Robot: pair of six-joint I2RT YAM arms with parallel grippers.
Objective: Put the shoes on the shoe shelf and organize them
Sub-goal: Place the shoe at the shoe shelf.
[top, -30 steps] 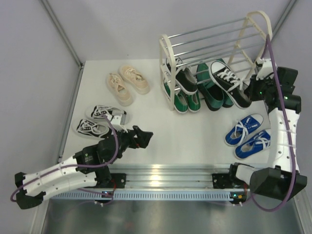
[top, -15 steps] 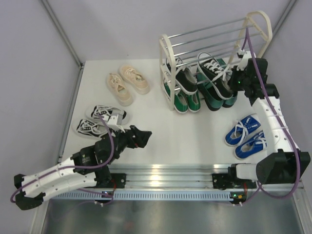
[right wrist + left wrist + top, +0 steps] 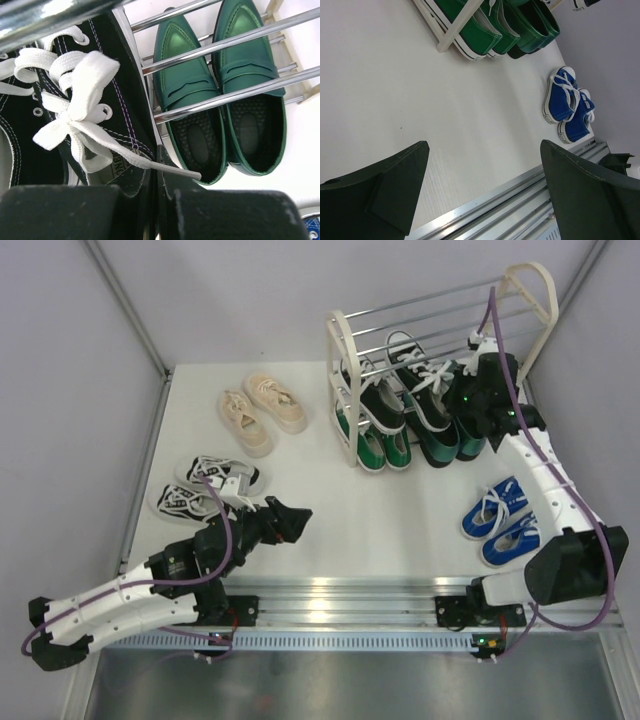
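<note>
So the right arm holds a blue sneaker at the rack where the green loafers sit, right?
Not blue: the right wrist view shows the right gripper shut on a black sneaker, at the rack where the green loafers sit.

White-shelled twin arms with black joints
The left arm [image 3: 120, 598] and right arm [image 3: 553, 488] each trail a thin purple cable [image 3: 493, 315]. The left gripper [image 3: 482, 145] has black wedge-shaped fingers [image 3: 395, 185].

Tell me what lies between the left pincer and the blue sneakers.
Nothing: in the left wrist view, only bare white table stretches from the open left pincer to the blue sneakers.
</note>
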